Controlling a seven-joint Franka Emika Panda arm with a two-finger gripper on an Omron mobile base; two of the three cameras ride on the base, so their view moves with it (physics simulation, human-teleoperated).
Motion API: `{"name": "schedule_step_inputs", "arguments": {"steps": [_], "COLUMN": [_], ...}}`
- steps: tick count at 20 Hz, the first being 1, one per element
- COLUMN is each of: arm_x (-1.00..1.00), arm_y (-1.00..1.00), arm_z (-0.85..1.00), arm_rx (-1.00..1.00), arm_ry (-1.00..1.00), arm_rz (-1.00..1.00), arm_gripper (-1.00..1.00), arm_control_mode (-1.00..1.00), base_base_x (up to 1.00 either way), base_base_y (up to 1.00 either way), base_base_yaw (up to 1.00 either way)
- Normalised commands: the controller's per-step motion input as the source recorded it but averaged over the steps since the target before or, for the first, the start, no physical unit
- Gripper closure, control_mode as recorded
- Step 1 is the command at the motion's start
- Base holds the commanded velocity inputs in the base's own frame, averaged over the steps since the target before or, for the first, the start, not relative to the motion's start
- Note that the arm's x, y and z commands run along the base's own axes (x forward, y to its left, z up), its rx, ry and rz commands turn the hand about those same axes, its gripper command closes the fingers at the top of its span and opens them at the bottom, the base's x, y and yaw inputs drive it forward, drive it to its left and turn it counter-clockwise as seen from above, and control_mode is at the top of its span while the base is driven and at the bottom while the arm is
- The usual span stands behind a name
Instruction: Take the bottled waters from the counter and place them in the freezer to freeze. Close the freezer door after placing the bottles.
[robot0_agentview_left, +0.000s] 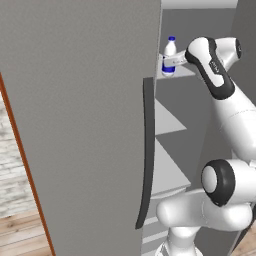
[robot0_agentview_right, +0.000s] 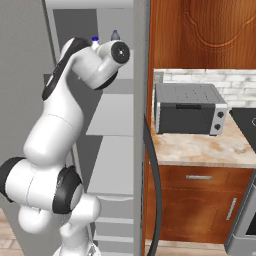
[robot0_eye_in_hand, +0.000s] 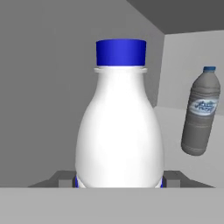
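Two bottles are inside the freezer (robot0_agentview_left: 200, 115): the grey bottle (robot0_eye_in_hand: 200, 111) stands released, the white bottle (robot0_eye_in_hand: 120, 127) is grasped by the claw (robot0_eye_in_hand: 119, 181); the freezer doors are unclosed.

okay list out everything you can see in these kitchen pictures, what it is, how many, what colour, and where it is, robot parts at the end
white bottle: one, white, blue cap, top freezer shelf, between the claw fingers
grey bottle: one, dull grey, blue cap, further back on that shelf, apart from the white one
freezer: one, grey, pale shelves, open
freezer doors: two, grey, dark bar handles, swung open
toaster oven: one, grey, on the counter
counter: one, beige marbled, over wooden cabinets
arm: one, white with dark joints, reaching into the freezer
claw: one, shut on the white bottle at the top shelf
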Motion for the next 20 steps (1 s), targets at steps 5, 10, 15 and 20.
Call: {"name": "schedule_step_inputs", "arguments": {"steps": [5, 10, 15, 20], "arm_x": [0.23, 0.1, 0.01, 0.0], "arm_y": [0.0, 0.0, 0.0, 0.04], "arm_z": [0.0, 0.0, -0.04, -0.1], "arm_rx": [0.0, 0.0, 0.0, 0.0], "arm_ry": [0.0, 0.0, -0.01, -0.02], "arm_rz": [0.03, 0.0, 0.0, 0.0], "arm_gripper": [1.0, 1.0, 1.0, 1.0], "arm_control_mode": [-1.0, -1.0, -1.0, -1.0], "base_base_x": [0.0, 0.0, 0.0, 0.0], "base_base_y": [0.0, 0.0, 0.0, 0.0], "base_base_yaw": [0.0, 0.0, 0.0, 0.0]}}
